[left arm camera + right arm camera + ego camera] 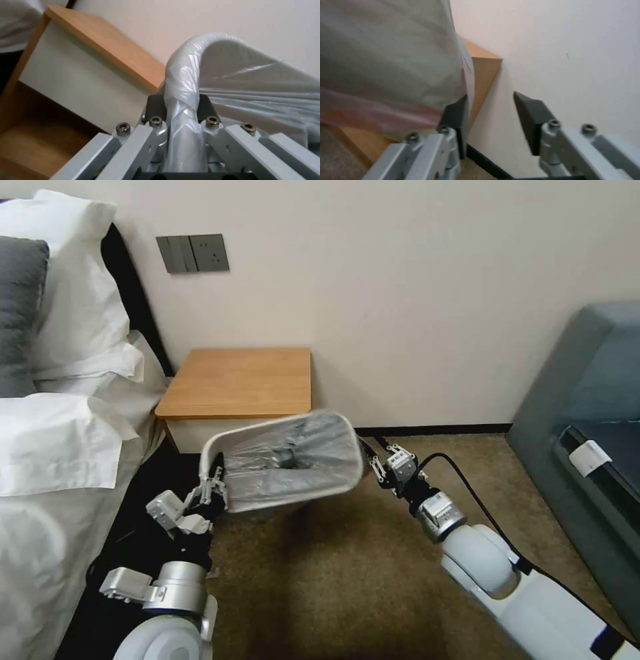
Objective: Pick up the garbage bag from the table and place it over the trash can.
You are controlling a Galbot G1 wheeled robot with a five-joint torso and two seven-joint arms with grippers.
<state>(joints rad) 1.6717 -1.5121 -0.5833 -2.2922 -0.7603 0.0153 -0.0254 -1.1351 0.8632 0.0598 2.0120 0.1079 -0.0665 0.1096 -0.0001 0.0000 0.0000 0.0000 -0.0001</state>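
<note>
Left gripper [181, 117] pinches the bag-wrapped rim of the tilted cream-white plastic trash can [280, 430], lined with translucent grey garbage bag [293, 460], mouth facing the robot; right gripper [493, 120] spread beside it.

The left gripper [215, 488] is clamped on the bag-wrapped rim, arm bent low; the right gripper [372, 460] reaches forward, fingers spread.

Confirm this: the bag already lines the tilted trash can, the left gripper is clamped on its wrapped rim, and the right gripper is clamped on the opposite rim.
Not quite. The right gripper is open, beside the garbage bag, as the right wrist view shows. The rest holds: the bag lines the tilted trash can, and the left gripper is clamped on its wrapped rim.
</note>
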